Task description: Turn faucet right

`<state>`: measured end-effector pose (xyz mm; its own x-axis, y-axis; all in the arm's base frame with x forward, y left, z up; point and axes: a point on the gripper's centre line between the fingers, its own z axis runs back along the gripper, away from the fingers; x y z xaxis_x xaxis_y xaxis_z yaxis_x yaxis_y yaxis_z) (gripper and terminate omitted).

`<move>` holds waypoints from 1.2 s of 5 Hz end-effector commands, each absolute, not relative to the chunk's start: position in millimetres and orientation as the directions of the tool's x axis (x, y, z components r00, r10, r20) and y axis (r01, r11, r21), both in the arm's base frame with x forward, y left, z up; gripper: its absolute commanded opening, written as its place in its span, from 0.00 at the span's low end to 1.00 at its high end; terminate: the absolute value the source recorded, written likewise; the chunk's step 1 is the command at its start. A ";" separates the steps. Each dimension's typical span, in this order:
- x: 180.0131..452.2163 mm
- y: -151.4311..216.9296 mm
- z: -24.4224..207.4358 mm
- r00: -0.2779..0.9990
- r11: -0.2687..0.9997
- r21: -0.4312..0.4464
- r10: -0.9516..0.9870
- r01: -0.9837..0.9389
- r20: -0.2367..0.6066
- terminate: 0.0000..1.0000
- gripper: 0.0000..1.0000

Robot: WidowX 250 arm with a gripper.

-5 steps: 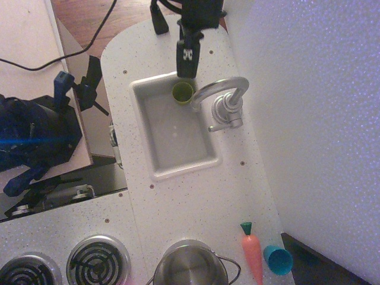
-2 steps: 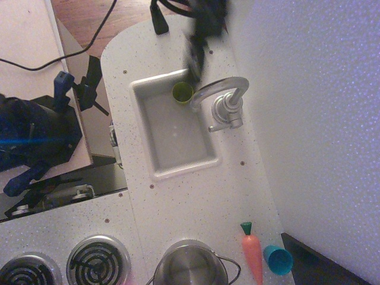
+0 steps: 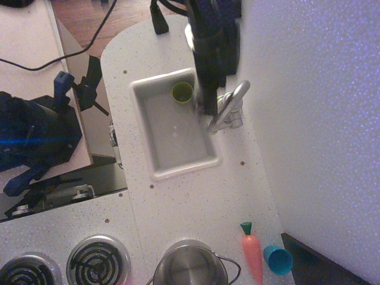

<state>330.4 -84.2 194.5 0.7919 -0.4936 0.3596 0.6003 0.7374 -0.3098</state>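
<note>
Beside the sink's (image 3: pixel 155 155) right rim, the faucet (image 3: pixel 233 105) is standing with its spout partly hidden behind the blurred gripper (image 3: pixel 208 108), jaw state impossible to tell, while a green cup (image 3: pixel 182 92) is sitting in the basin's far corner.

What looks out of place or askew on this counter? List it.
Two mild oddities: a green cup sits inside the sink, and a toy carrot lies loose on the countertop beside a blue cup tipped on its side. Nothing looks spilled or broken. The gripper blurs against the faucet.
</note>
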 end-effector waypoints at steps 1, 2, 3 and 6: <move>331.3 -87.4 210.1 0.780 0.753 -0.250 -0.511 0.609 0.360 0.00 1.00; 334.2 -74.8 205.0 0.829 0.808 -0.285 -0.385 0.515 0.407 0.00 1.00; 334.7 -61.5 189.9 0.880 0.819 -0.430 -0.174 0.379 0.442 0.00 1.00; 343.9 -65.7 179.4 0.915 0.828 -0.427 -0.231 0.363 0.330 0.00 1.00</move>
<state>339.2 -67.8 169.1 0.9248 -0.2329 0.3007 0.3519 0.8240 -0.4440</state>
